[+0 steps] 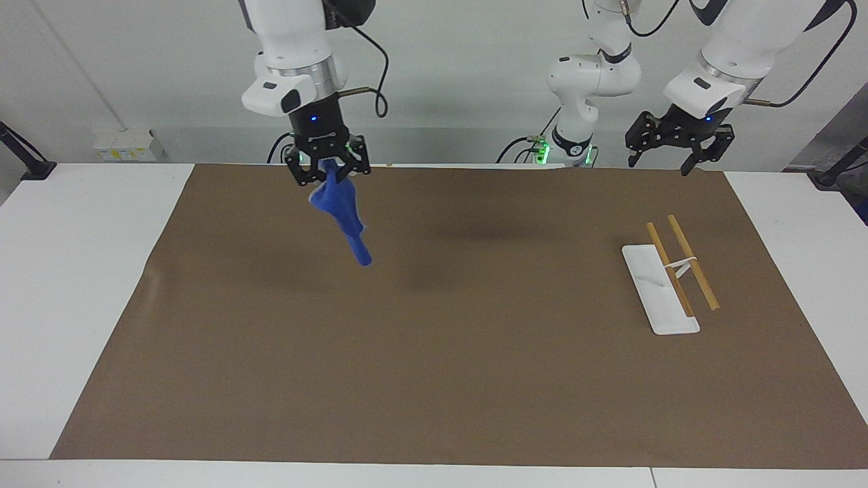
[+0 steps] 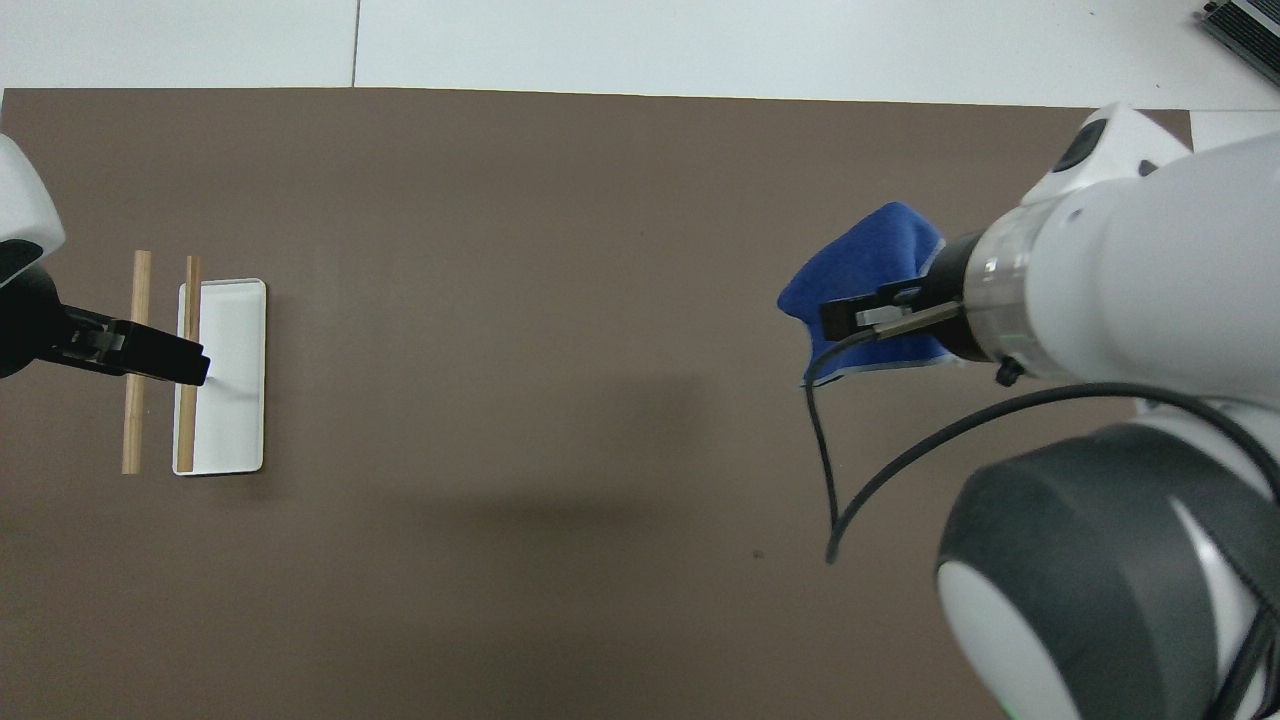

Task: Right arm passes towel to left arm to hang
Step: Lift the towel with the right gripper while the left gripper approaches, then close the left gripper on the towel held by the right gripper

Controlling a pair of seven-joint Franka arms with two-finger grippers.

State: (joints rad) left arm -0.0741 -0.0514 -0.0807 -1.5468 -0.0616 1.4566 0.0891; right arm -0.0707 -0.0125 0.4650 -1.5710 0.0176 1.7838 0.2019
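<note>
**Right gripper carries the towel in the air**

The right gripper (image 1: 328, 165) is high above the brown mat (image 1: 434, 379), over its part toward the right arm's end of the table. Its fingers are closed on the top of the blue towel (image 1: 342, 210), which hangs down in a narrow bunch and does not touch the mat.

The left gripper (image 1: 671, 146) waits in the air with its 2 fingers spread apart, holding nothing. In the overhead view it is over the rack (image 1: 668, 285), which has a white base and 2 wooden bars and stands toward the left arm's end.
</note>
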